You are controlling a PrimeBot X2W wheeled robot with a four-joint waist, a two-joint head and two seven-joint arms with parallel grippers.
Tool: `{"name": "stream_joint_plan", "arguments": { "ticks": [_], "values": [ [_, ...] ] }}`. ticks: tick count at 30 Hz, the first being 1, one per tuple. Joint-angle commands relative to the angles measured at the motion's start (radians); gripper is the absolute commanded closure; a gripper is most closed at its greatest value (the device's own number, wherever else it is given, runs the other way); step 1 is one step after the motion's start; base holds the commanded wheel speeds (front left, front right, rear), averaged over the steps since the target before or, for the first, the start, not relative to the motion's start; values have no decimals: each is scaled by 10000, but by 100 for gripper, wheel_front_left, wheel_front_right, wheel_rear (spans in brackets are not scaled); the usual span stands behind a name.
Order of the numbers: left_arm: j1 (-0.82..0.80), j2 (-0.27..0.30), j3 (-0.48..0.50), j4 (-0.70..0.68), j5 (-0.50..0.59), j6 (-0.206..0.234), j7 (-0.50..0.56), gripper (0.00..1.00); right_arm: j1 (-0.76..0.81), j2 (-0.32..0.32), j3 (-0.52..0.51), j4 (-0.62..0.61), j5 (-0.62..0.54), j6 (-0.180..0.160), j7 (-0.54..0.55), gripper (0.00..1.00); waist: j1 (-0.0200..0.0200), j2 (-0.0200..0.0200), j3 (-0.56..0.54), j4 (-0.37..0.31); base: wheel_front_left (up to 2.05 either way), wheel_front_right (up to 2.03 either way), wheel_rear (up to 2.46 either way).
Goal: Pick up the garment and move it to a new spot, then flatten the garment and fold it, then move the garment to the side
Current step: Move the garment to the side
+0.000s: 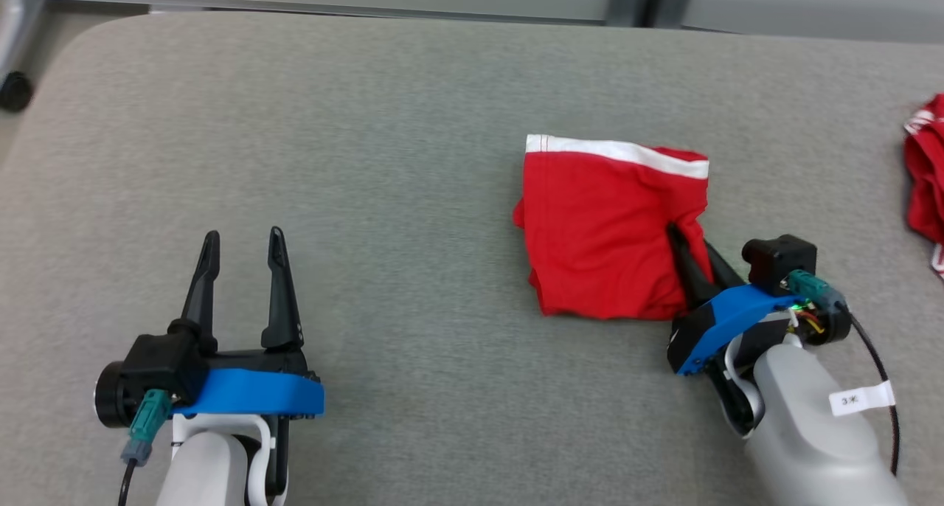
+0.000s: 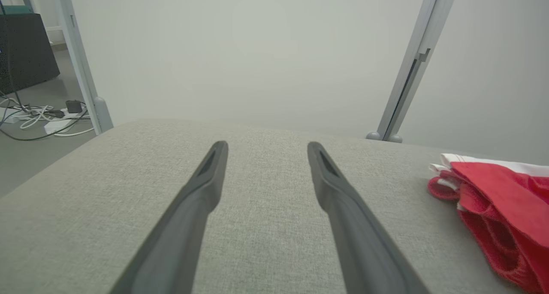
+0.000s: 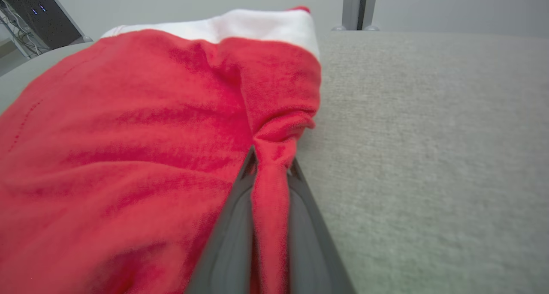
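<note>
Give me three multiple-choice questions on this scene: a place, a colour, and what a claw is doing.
1. Where does the folded red garment lie? A) on the floor B) on the grey table, at the right claw C) over a rail
2. Its far-edge band is: A) white B) blue C) black
3. The right claw is: A) wide open B) gripping a cable C) shut on a garment fold
Answers: 1 B, cloth rests on tabletop; 2 A, white strip shows; 3 C, fingers pinch red cloth.
</note>
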Motion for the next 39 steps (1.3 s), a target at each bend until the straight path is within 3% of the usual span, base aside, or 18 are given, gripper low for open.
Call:
{"name": "stream_joint_plan", "arguments": {
  "ticks": [1, 10, 17, 26, 33, 39],
  "values": [
    [-191, -21, 31, -44, 60, -19, -30, 0, -122, -278, 70, -163, 82, -2, -96, 100, -1, 0, -11, -277, 0, 0, 0],
    [-496, 21, 212, -277, 360, -156, -30, 0, 493, -1346, 593, -1873, 395, 0, -135, 100, -1, 0, 473, -1924, 0, 0, 0],
    [-808, 167, 321, -375, 580, -276, -28, 0, 948, -2173, 522, -3229, 537, 0, 194, 100, -1, 0, 840, -2711, 0, 0, 0],
    [-1129, 185, 272, -387, 733, -383, -28, 0, 50, -3096, 745, -4095, 647, 0, 844, 100, -1, 0, 1141, -2873, 0, 0, 0],
    [-1369, 182, 125, -520, 824, -476, -28, 0, -939, -4787, 616, -4006, 1025, 0, 1756, 100, -1, 0, 1619, -2700, 0, 0, 0],
    [-1655, 164, 34, -619, 870, -503, -28, 0, -1670, -6268, 262, -3179, 1244, 0, 2380, 100, -1, 0, 2097, -2515, 0, 0, 0]
  ]
}}
